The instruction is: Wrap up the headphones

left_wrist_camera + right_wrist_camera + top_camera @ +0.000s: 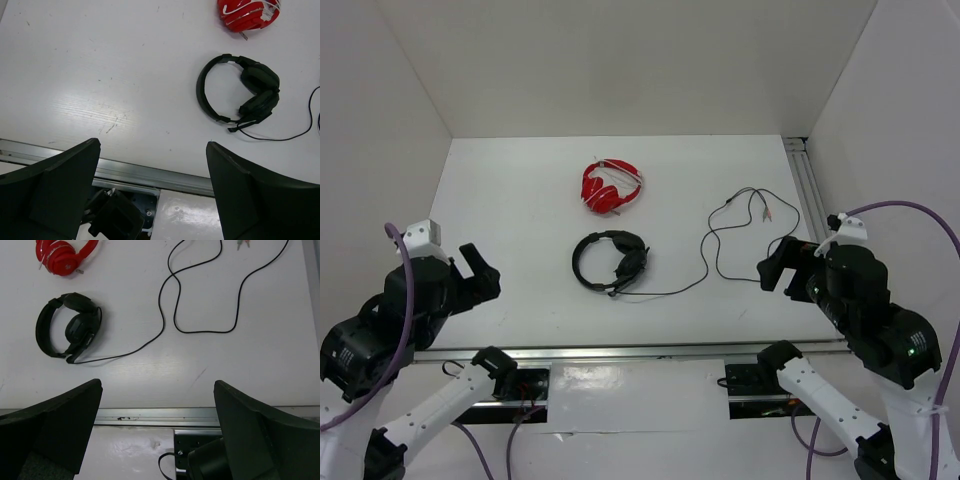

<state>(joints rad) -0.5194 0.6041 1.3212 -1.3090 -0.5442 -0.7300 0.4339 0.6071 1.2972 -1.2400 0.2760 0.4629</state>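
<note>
The black headphones (610, 261) lie flat in the middle of the white table, earcups together on the right side, boom mic pointing to the near edge. They also show in the left wrist view (239, 93) and the right wrist view (67, 328). Their thin black cable (712, 250) runs right in loose loops to two plugs at the far right; it also shows in the right wrist view (175, 300). My left gripper (478, 272) is open and empty at the near left. My right gripper (778, 268) is open and empty at the near right, close to the cable loops.
Red headphones (611, 186) lie behind the black ones, also in the left wrist view (248, 14) and the right wrist view (62, 253). A metal rail (640, 352) runs along the near edge; another rail (807, 185) runs along the right side. White walls enclose the table.
</note>
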